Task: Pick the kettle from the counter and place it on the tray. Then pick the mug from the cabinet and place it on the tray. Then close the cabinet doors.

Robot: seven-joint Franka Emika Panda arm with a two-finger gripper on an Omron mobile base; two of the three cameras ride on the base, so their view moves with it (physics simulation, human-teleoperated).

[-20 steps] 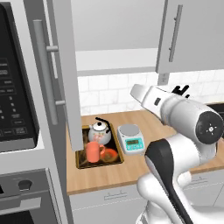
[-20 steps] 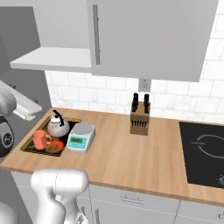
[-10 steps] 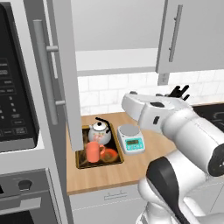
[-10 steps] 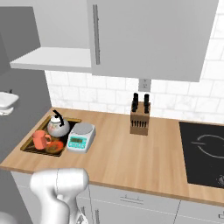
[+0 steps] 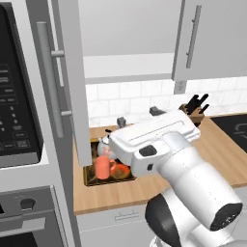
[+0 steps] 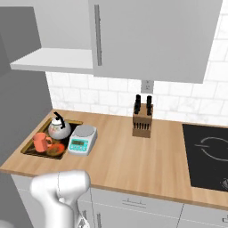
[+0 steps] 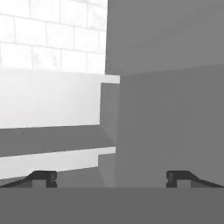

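Round white kettle and cylindrical orange-red mug on the dark rectangular tray; fingers spread, empty.

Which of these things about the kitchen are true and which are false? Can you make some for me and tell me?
1. The orange-red mug sits on the dark tray with the golden-brown rim. True.
2. The small white kettle with the black arched handle stands on the black stovetop. False: it is on the tray.
3. The left grey cabinet door is open. True.
4. The wooden knife block lies on the tray. False: it stands on the light wooden counter.
5. The gripper holds the mug. False: its jaws are open and empty.
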